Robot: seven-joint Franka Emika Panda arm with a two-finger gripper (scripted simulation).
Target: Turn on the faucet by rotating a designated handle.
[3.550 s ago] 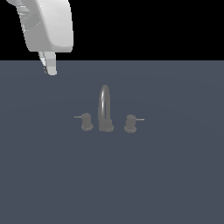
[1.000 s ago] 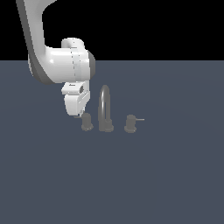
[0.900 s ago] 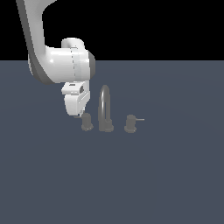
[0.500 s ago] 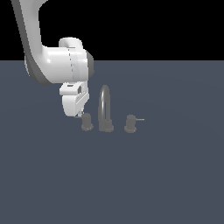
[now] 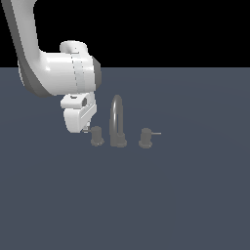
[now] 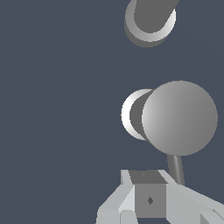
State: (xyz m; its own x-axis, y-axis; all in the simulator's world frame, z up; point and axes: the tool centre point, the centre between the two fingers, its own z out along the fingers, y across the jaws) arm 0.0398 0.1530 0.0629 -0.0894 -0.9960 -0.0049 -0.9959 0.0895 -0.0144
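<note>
- The faucet (image 5: 117, 122) stands on the dark grey floor (image 5: 185, 195), arched spout in the middle with a stubby knob on either side.
- The handle (image 5: 96, 136) is the knob on the exterior view's left of the spout; the other knob (image 5: 145, 138) sits on the right, its thin lever sticking out rightward.
- The white arm (image 5: 53, 73) reaches down from the upper left, and the gripper (image 5: 84, 129) hangs just beside the handle, on its outer side.
- In the wrist view the handle (image 6: 179, 117) looms large, its rod lever (image 6: 176, 169) running towards the gripper (image 6: 149, 199).
- Whether the claw is released or clenched cannot be told; contact with the lever is unclear too.
</note>
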